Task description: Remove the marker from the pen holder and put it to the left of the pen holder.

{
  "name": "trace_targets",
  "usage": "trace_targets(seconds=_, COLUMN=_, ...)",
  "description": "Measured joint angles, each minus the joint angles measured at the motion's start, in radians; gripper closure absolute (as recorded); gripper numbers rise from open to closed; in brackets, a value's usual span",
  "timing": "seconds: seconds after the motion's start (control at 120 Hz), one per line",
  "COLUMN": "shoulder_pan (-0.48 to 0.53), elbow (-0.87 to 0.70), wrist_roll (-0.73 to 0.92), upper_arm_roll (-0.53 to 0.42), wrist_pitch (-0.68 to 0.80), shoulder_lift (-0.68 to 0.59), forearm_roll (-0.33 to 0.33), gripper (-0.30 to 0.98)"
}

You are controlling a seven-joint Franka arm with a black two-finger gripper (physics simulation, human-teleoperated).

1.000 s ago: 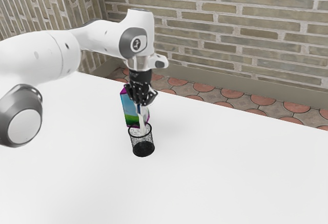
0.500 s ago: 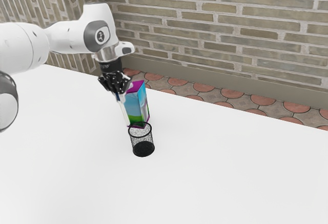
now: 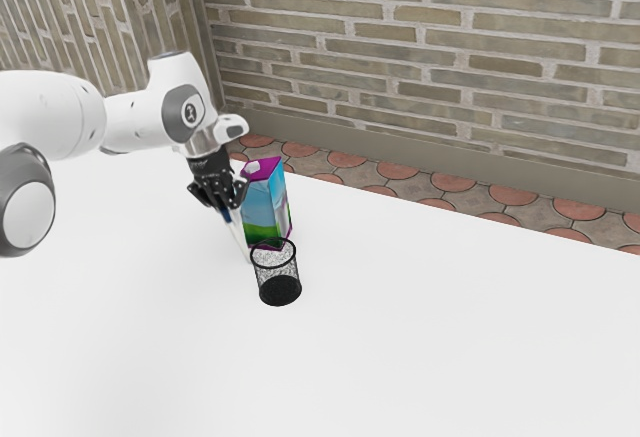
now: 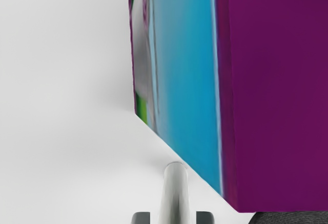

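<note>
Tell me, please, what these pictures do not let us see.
Marker, upper end: exterior view, hidden by the end effector; wrist view, cut off by the lower edge.
Marker, lower end: exterior view, too small to tell if it touches the table.
Carton: wrist view, cut off by upper and right edges.

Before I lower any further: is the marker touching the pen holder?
Apart. The wrist view shows table between the marker and the pen holder; in the exterior view the marker leans up and away from the holder.
</note>
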Motion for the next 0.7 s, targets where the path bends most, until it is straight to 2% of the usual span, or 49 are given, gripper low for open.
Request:
trace_targets(seconds=0.15, shoulder_pan=0.001, elbow=-0.010, wrist_roll=0.011, upper_arm_roll=-0.001, wrist_pitch=0.019, shoulder_lift=0.006, forearm_roll=-0.017, gripper=0.68)
trace_targets(seconds=0.283, shoulder_pan=0.000, elbow=-0.022, wrist_roll=0.020, upper_arm_roll=0.002, wrist_pitch=0.007, shoulder_lift=0.001, forearm_roll=-0.053, gripper=0.39)
trace_targets(seconds=0.4, shoulder_pan=0.004, elbow=-0.041, wrist_roll=0.022, upper_arm_roll=0.011, wrist_pitch=-0.018, shoulder_lift=-0.004, forearm_roll=-0.085, gripper=0.24)
trace_targets(seconds=0.533, shoulder_pan=0.007, elbow=-0.049, wrist_roll=0.015, upper_arm_roll=0.013, wrist_pitch=-0.033, shoulder_lift=-0.004, forearm_roll=-0.128, gripper=0.14)
trace_targets(seconds=0.7, shoulder_pan=0.018, elbow=-0.082, wrist_roll=-0.005, upper_arm_roll=0.013, wrist_pitch=-0.043, shoulder_lift=-0.009, forearm_roll=-0.177, gripper=0.08)
